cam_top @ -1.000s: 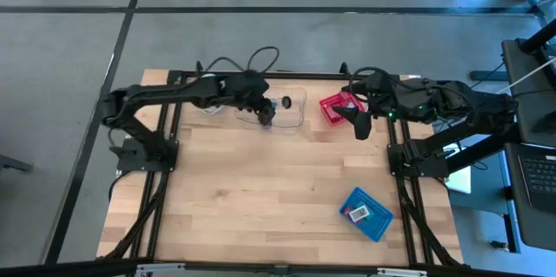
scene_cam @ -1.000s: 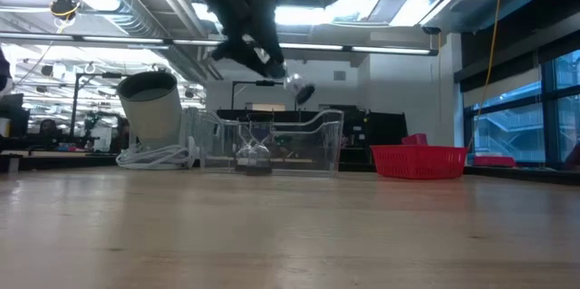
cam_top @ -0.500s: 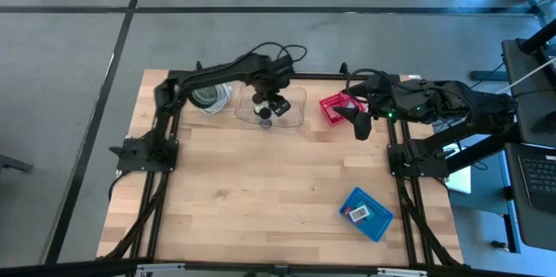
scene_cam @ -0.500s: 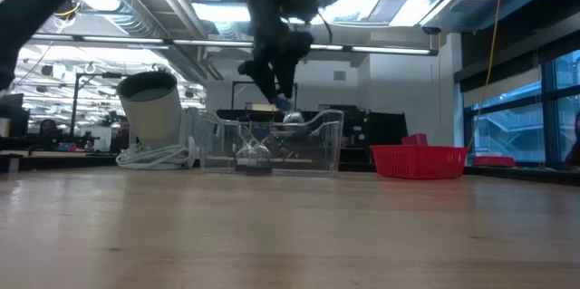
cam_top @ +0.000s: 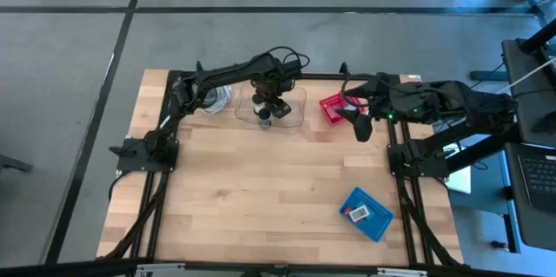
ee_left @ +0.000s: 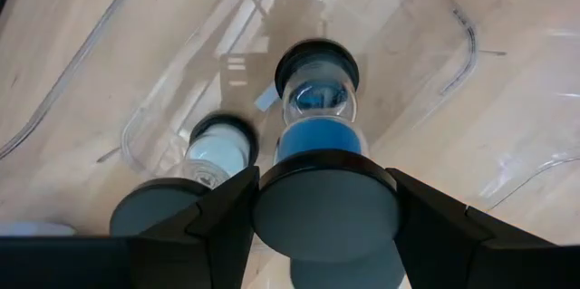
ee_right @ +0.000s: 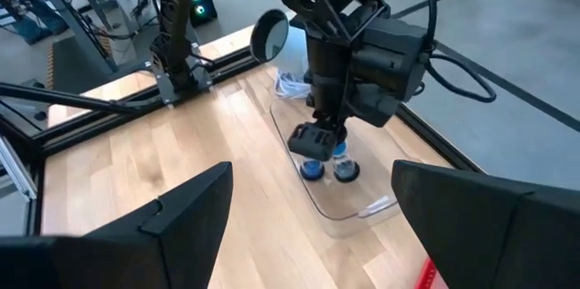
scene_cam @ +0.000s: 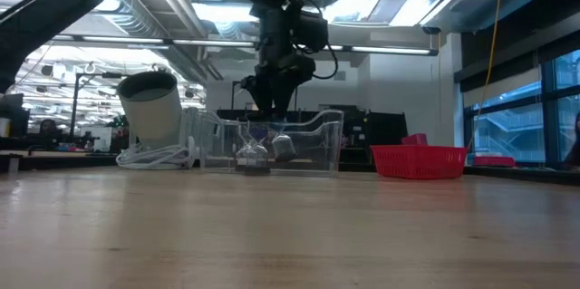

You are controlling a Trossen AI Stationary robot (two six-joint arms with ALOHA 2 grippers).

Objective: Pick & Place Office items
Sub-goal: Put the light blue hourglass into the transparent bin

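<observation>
A small sand timer with black caps and blue sand [ee_left: 317, 135] is in my left gripper [ee_left: 326, 189], which is shut on it and reaches down into a clear plastic tray [cam_top: 291, 114] at the far edge. A second timer with pale sand [ee_left: 222, 139] stands on its cap on the tray floor beside it. Both timers show in the right wrist view [ee_right: 311, 169] and in the low view [scene_cam: 284, 147]. My right gripper [cam_top: 359, 127] is open and hangs by the red mesh basket [cam_top: 330, 108]. Other small office items lie in the red basket and the blue box. My left gripper pinches the blue timer's upper black cap [ee_left: 326, 212] between its two fingers [ee_left: 213, 216], coming from above and pointing down into the tray. The timer hangs below the fingers, slightly tilted. Its lower cap [ee_left: 317, 61] is close to the tray floor; whether it touches, I cannot tell.
A white cylinder with a coiled white cable [cam_top: 211, 97] sits left of the tray. A blue box [cam_top: 365, 214] lies toward the near right corner. The bare wooden top [cam_top: 261, 181] spreads across the middle.
My left arm has tipped its gripper to point down and lowered the blue timer from above the tray's rim into the tray beside the standing timer. The gripper has stayed shut on it.
</observation>
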